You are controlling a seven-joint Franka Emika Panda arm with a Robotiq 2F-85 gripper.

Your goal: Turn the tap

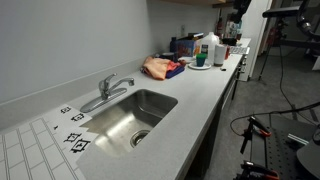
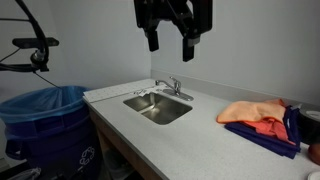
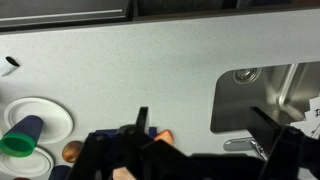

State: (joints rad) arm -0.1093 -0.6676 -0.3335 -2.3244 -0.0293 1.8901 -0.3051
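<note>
1. Bin, blue and lined, stands at the far left beside the surface. It is well apart from my work, so I see little danger there unless the arm swings wide.
2. The steel sink comes next, sunk into the surface. If I come down too far forward, I judge the tool would drop into the basin instead of meeting the handle.
3. The tap sits at the back rim of the sink, close to the wall, and it also shows in an exterior view. It is small and shiny, so a finger could slide off the lever. I could also catch the spout instead, or scrape the wall behind it. The wrist view shows part of the sink and the tap, so I can line up from there.
4. The tool hangs high above the counter, to the side of the tap, jaws spread wide and holding nothing. Depth is hard to read from that height, and descending too fast could ram the lever downward rather than turn it.
5. The orange cloth lies on a blue cloth further right, near the sink but apart from it. A strong turn may splash water onto them.
</note>
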